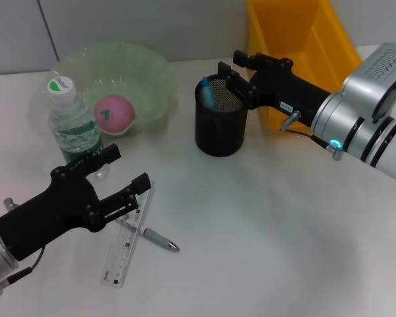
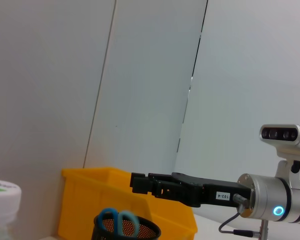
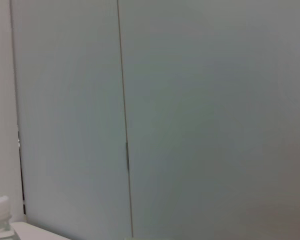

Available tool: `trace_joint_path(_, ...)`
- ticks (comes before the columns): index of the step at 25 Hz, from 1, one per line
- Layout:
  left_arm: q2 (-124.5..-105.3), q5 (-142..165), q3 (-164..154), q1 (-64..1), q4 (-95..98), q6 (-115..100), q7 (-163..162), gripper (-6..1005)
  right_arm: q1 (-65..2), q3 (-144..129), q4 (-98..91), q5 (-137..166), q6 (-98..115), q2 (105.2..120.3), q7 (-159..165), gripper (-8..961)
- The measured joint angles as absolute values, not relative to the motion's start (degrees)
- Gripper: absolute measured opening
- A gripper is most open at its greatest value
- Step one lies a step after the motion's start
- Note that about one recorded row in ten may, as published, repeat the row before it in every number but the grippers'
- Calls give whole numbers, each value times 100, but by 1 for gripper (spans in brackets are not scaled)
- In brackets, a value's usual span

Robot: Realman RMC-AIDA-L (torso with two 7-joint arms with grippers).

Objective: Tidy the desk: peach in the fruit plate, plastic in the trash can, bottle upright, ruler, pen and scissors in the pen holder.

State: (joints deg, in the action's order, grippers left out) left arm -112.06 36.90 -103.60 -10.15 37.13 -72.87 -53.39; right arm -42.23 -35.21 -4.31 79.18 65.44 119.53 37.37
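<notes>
Ruler [image 1: 125, 244], clear flat plastic, is lying nearest, crossing the grey pen [image 1: 157, 238] at seven o'clock; the left gripper [image 1: 127, 177] is hovering above with fingers spread. At twelve o'clock the right gripper [image 1: 228, 70] is hanging, jaws nearly closed, over the black mesh pen holder [image 1: 220, 125]. The left wrist view is showing blue scissors [image 2: 118, 220] handles inside.
</notes>
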Motion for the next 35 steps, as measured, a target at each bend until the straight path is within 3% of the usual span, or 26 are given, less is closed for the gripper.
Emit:
trace_joint_path(7,-11152,3691,-10362,-1002,3712,-7329,-5350,816,-4102,-3473,-508,7880,6725,11949,3925,552)
trace_joint_path(13,-11113,3951,-10216,-1026,3736,-7338,-5537,815,-3657,-3512,-964,7881,7456,11931,4716,659)
trace_joint_path(18,-11191,4753,-9602,-1044,3793,-7450,-5941,815,-2990,-3700,-1661,7976,8462,11899,5672,748)
trace_joint_path(25,-11219,5565,-9075,-1090,4001,-7481,-6522,815,-2277,-4236,-3048,9032,9081,11850,7152,745)
trace_joint_path(35,-11408,7333,-8345,-1128,4996,-7379,-8279,815,-2331,-4221,-3465,10862,9357,11703,7774,743)
